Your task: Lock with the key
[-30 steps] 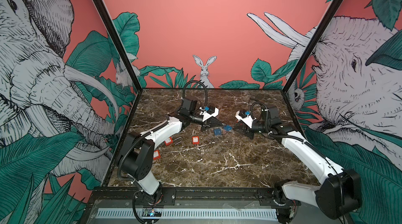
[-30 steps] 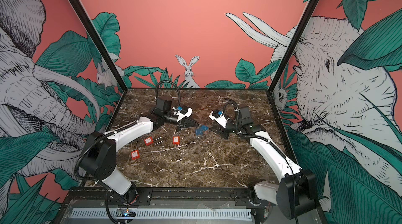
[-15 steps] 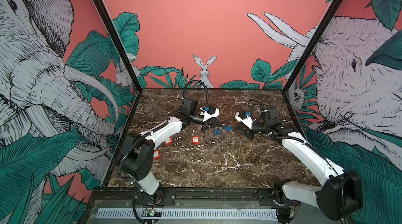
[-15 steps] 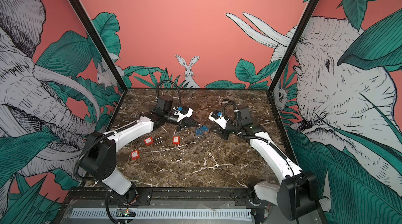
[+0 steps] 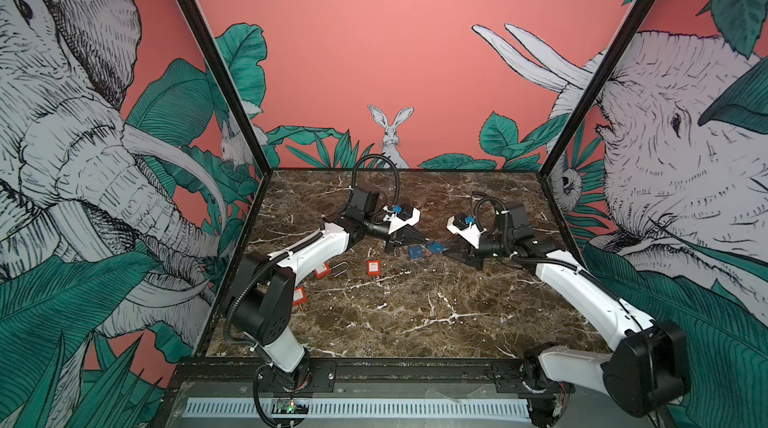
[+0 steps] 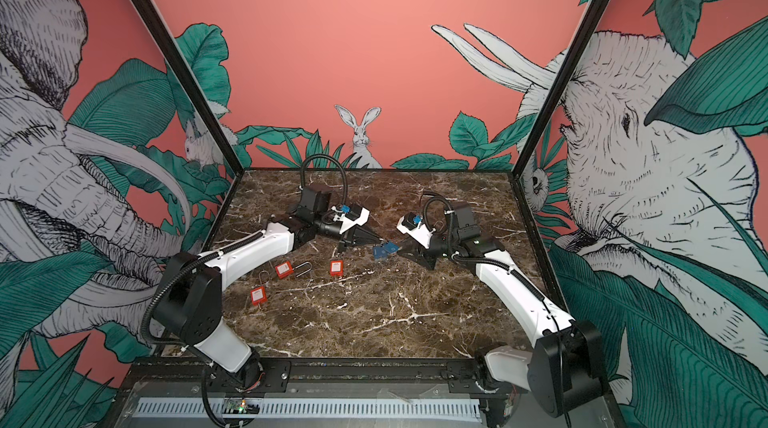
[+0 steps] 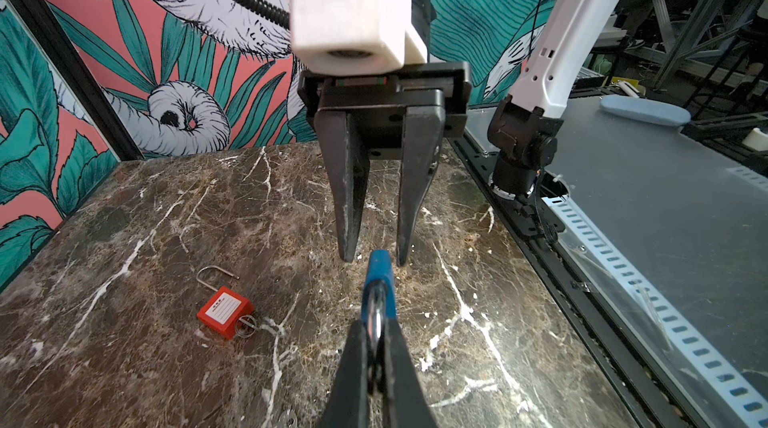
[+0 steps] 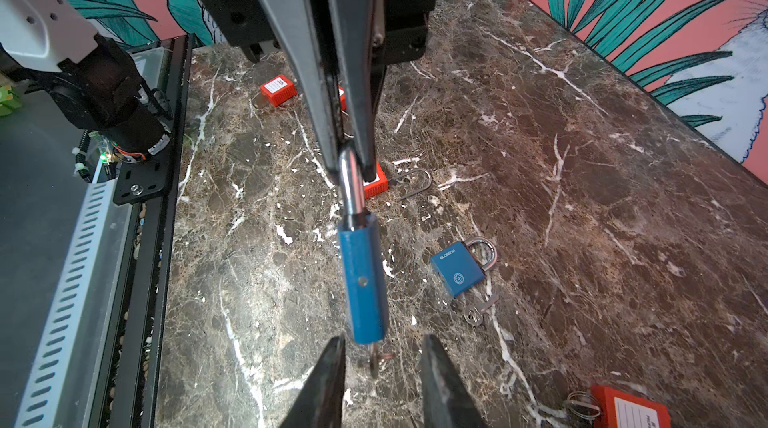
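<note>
— Blue lock (image 8: 363, 280), up in the air over the table (image 8: 582, 156). See? The left tool (image 8: 350, 170) is squeezed tight on its shiny loop (image 8: 353, 193).

— And the key (image 8: 376, 357)?

— Poking out of the lock's bottom end. The right tool (image 8: 384, 341) is a bit open, with one finger on each side of the key. I don't think it is pinching it yet.

— What could go wrong?

— The key sits nearer one finger than the other. If the tool shuts like that, I think that finger bumps the key first and pushes the lock sideways. The lock hangs only by its loop, so it could swing.

— And when the key gets turned?

— The whole lock might spin round with it, because the loop is round and smooth. Then nothing locks. Or it slips out and drops on the table. The key could also get tugged out and fall.

— Is the loop pushed in all the way?

— I can't tell from here.

— Any words to read?

— Yes. Another blue lock (image 8: 457, 274) lies flat on the table close by. It says BLOSSOM, with a round badge under the word. Its keys (image 8: 478, 311) lie just beside it.

— The red locks (image 8: 277, 91)?

— White stickers with tiny print. Too small to read.
</note>
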{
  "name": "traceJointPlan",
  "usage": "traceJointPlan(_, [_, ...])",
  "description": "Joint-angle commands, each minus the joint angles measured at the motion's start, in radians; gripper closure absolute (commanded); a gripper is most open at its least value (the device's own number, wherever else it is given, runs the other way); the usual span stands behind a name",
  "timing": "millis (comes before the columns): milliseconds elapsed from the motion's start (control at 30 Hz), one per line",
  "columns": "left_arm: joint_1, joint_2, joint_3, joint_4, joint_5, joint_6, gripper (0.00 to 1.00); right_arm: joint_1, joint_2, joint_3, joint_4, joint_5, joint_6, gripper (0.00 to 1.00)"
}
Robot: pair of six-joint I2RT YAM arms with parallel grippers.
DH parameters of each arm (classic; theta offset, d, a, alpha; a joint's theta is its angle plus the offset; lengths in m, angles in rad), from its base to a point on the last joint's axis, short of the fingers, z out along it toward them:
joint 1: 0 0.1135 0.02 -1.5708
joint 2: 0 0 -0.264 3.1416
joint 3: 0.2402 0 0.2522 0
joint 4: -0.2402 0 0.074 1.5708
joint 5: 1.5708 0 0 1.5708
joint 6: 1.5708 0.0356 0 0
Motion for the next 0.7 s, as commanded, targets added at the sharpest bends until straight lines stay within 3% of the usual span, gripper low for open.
traceJointPlan(0, [-0.006, -0.023, 0.032, 0.001, 0.025, 0.020, 1.00, 0.006, -0.028, -0.002, -0.009, -0.026, -0.006, 0.70])
traceJointPlan(167, [-0.005, -0.022, 0.032, 0.001, 0.044, 0.021, 1.00, 0.008, -0.012, 0.002, -0.004, -0.027, -0.004, 0.77])
traceJointPlan(667, [-0.007, -0.024, 0.026, 0.028, 0.051, 0.002, 1.00, 0.019, 0.007, 0.007, -0.026, -0.006, -0.034, 0.83])
